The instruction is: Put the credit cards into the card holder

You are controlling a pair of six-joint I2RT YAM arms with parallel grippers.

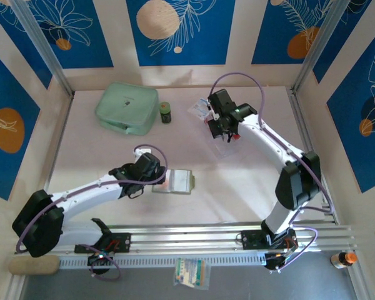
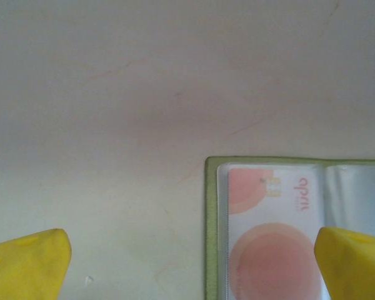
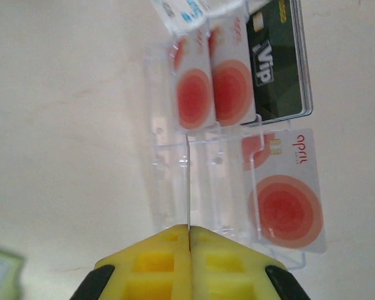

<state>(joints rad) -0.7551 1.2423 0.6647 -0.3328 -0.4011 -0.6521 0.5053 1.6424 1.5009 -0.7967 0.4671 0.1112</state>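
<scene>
Hovering at mid-frame in the top view, the left gripper (image 1: 161, 181) is at the left end of the card holder (image 1: 181, 182), which lies open and flat on the pale table (image 1: 106, 153). Those jaws are spread wide. In the left wrist view the two yellow fingertips (image 2: 31, 262) sit in the bottom corners, one over bare table at lower left, the other over the holder's clear sleeve at lower right. The holder's green rim runs up from the bottom edge just right of centre, and a whitish red-dot card (image 2: 269, 244) is tucked in the sleeve between the tips. Now the right gripper (image 1: 222, 130), upper centre-right in the top view, is over a clear stand (image 1: 228, 147). From its wrist camera the yellow fingers (image 3: 153, 259) are pressed tight together at bottom centre. A thin edge-on line rises from between them, and I can't tell whether it is a card or a wall of the stand. The credit cards (image 3: 231, 87) are at the top of that frame: two red-dot ones and a black one in the stand. Another red-dot card lies flat at right, apart from the jaws. A white-and-blue sachet (image 3: 181, 12) peeks in at the top edge. The table is matte and faintly scuffed. A mint-green pouch (image 1: 126, 108) sits upper left with a small dark jar (image 1: 165, 112) just beside it. Blue panels (image 1: 175, 50) with white leaf outlines and orange circles wall the space, and an aluminium rail (image 1: 194, 234) crosses the bottom.
</scene>
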